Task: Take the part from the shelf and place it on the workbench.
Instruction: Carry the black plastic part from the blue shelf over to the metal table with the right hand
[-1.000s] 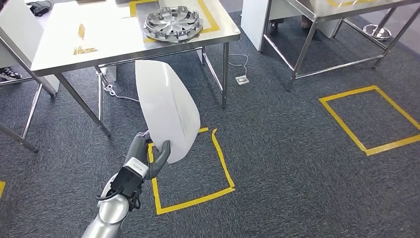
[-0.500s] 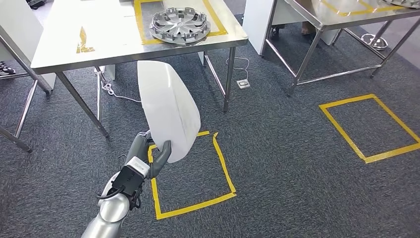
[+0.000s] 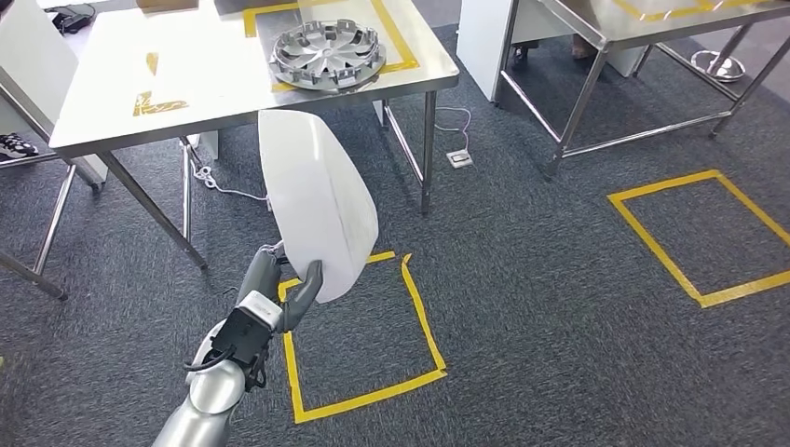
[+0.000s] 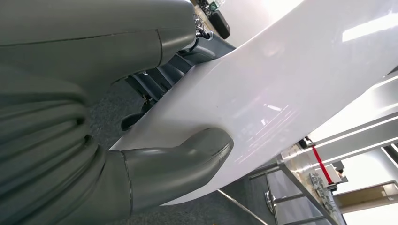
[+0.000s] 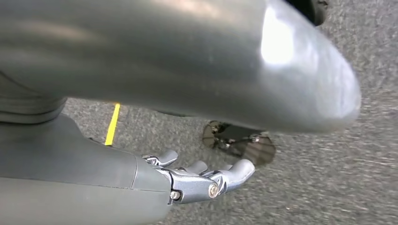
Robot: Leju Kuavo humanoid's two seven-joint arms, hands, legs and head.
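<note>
Left hand (image 3: 279, 293), lower left of the head view, gripping a white curved part (image 3: 317, 205) by its bottom edge, thumb pressed across the near face and darker fingers behind. Seen close in the left wrist view as well: thick grey thumb (image 4: 187, 161) clamped over the glossy white panel (image 4: 281, 79), fingers (image 4: 164, 79) backing the far side. Held upright and tilted a little toward the upper left of the frame, likely to keep the broad face off the floor and out of the legs' way during the walk. Part already off the shelf and aloft over the grey carpet, just above a yellow taped square (image 3: 363, 335) at lower centre, probably a standing mark for the robot.

Right hand (image 5: 206, 180) hanging over the carpet in the right wrist view, fingers loosely spread and holding nothing.

Workbench (image 3: 168, 102), steel-topped, across the upper left of the head view, near but not yet reached. Silver wheel cover (image 3: 326, 51) resting inside a yellow taped outline on its upper right portion; bare tabletop to the left of it looks like the likeliest landing spot. Second steel table (image 3: 596, 37) at upper right, another yellow square (image 3: 703, 233) on the floor at right.

Carry stage under way; placement not yet done. Single-edge grip on a wide, slick panel: some risk of swing or slip on the set-down.
</note>
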